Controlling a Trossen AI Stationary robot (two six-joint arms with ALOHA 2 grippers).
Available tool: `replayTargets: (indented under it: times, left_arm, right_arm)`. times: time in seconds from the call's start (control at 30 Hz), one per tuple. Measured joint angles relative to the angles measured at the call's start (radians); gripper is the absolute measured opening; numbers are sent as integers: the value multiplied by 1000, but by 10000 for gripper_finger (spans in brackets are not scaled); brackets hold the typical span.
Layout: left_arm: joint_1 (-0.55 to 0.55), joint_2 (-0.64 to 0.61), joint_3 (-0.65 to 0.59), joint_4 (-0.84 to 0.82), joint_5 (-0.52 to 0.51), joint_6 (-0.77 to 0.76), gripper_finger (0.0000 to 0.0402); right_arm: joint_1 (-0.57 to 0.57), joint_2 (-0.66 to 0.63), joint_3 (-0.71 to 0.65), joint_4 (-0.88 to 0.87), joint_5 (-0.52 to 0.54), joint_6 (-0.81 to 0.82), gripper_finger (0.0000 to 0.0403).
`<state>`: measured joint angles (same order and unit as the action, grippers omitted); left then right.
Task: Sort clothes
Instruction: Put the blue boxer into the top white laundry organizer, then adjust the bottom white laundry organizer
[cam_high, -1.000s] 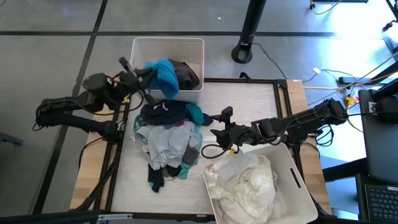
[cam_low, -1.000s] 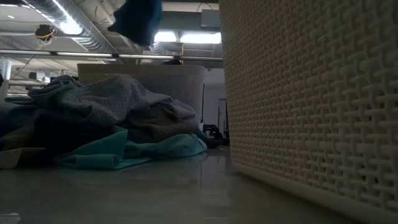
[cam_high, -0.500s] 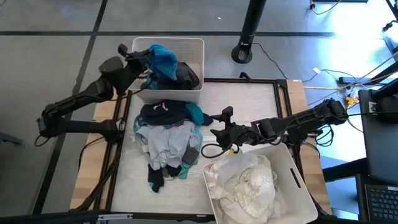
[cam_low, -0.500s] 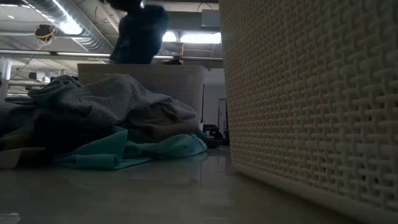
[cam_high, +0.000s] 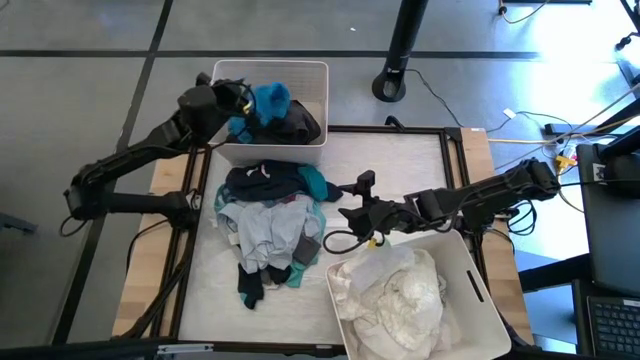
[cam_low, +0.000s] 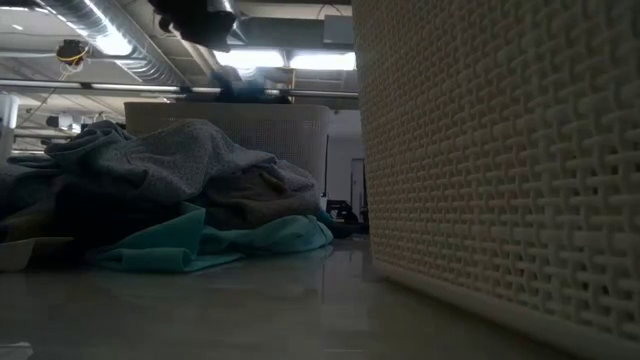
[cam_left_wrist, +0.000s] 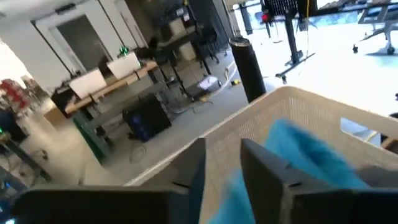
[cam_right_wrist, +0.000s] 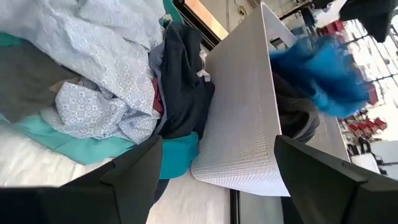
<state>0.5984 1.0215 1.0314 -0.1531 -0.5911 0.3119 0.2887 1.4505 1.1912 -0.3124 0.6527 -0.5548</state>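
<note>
From straight above we get the whole layout: the left gripper (cam_high: 240, 97) sits over the far white bin (cam_high: 300, 70), right beside a bright blue garment (cam_high: 268, 102) still in the air above a dark grey garment (cam_high: 298, 122) inside it. We can't tell from here whether the blue one is pinched or free. The pile of clothes (cam_high: 270, 222) sprawls mid-table, with dark and teal socks (cam_high: 262, 281) at its near edge. The right gripper (cam_high: 352, 212) waits high beside the pile, next to the near bin (cam_high: 470, 275) stuffed with white clothes (cam_high: 400, 295). The table (cam_high: 400, 165) has bare room between the two bins.

Down at table level, only the woven lattice wall of that near bin fills the right half, and the pile looks soft and lumpy, teal fabric (cam_low: 240, 240) at the bottom.

The left wrist view settles it: both dark fingers (cam_left_wrist: 270, 171) stand apart with nothing between them, blue fabric just beyond.

The right wrist view shows its fingers (cam_right_wrist: 134, 174) spread wide, plus the pale patterned cloth (cam_right_wrist: 93, 68) and the far bin's perforated side.
</note>
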Motion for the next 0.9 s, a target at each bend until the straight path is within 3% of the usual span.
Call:
replayTargets:
  times: [0.13, 0.27, 0.43, 0.57, 0.77, 0.9]
  left_arm:
    - [-14, -32, 43, -149, 10, -72, 138]
    - [-39, -81, 48, -250, 109, -148, 165]
    - [-89, -144, 48, -319, 402, -227, 172]
    - [-159, -163, 43, -337, 628, -261, 172]
    - [-257, -165, 11, -339, 652, -282, 172]
    - [-280, -165, -4, -337, 647, -289, 173]
  right_arm:
    - [56, -39, 72, -91, -46, -21, 310]
    - [115, -73, 167, -290, -111, 43, 310]
    - [187, -111, 265, -530, -209, 197, 310]
    - [231, -111, 266, -618, -274, 296, 310]
    - [256, -103, 154, -621, -292, 383, 310]
    - [255, -104, 90, -629, -243, 429, 310]
